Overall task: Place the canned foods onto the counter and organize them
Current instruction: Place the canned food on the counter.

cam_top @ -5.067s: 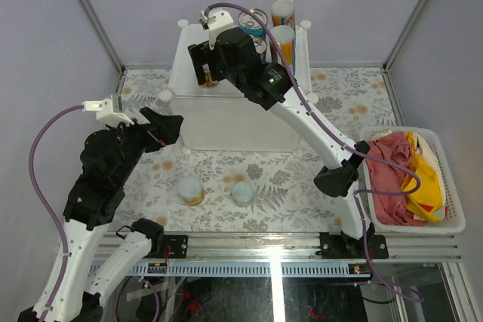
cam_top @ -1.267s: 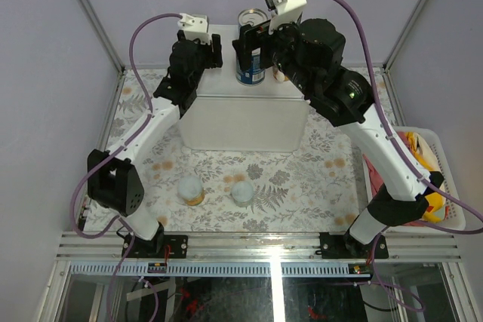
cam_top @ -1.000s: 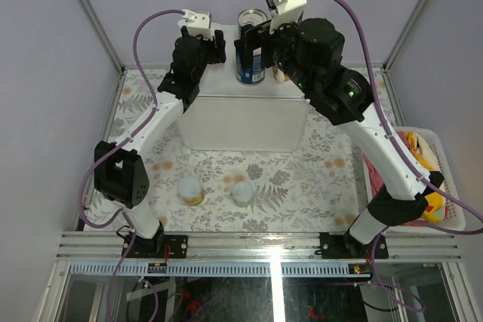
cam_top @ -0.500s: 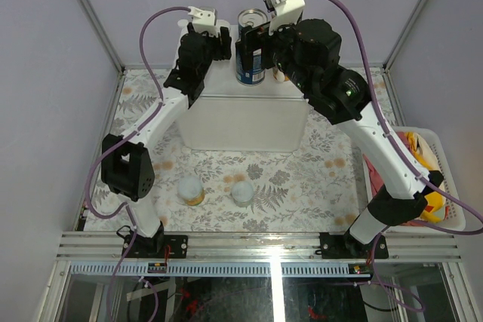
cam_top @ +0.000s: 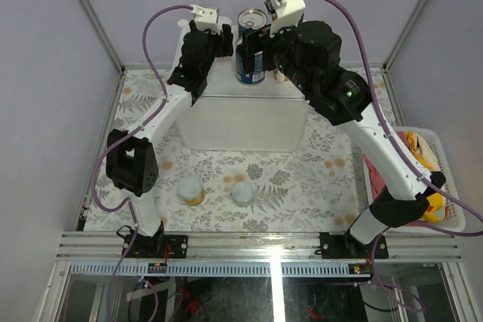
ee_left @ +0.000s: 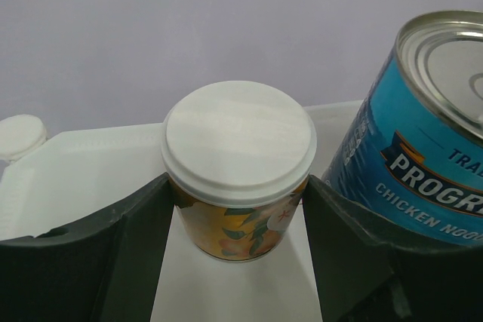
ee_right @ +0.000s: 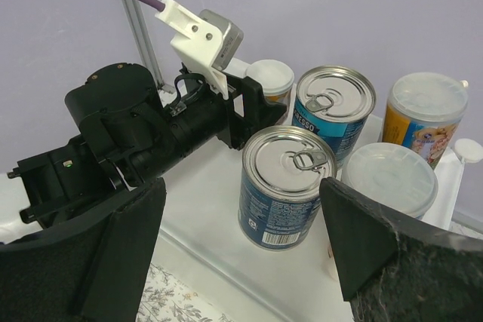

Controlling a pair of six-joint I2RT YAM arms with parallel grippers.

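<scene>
The counter [cam_top: 241, 122] is a white cube at the back of the table. On its top, my left gripper [ee_left: 235, 186] is shut on a short orange jar [ee_left: 240, 220] with a white lid, which stands on the counter surface [ee_left: 83, 164]. Beside it stands a blue-labelled can [ee_left: 423, 148]. My right gripper [ee_right: 240, 186] hangs wide open around another blue can [ee_right: 287, 186] without touching it. Behind that are a second blue can [ee_right: 332, 107] and two tall yellow cans with pale lids [ee_right: 426, 115] [ee_right: 392, 179]. Two more pale-lidded jars [cam_top: 190, 188] [cam_top: 242, 191] stand on the patterned table.
A white slatted basket [cam_top: 453, 220] of red and yellow cloth sits at the right edge, partly behind my right arm. Round white knobs mark the counter's corners [ee_left: 19, 135]. Grey walls close in on the back and sides.
My left gripper has moved right and farther back along the counter top, toward the blue can. The right arm has stayed almost still over its can.
</scene>
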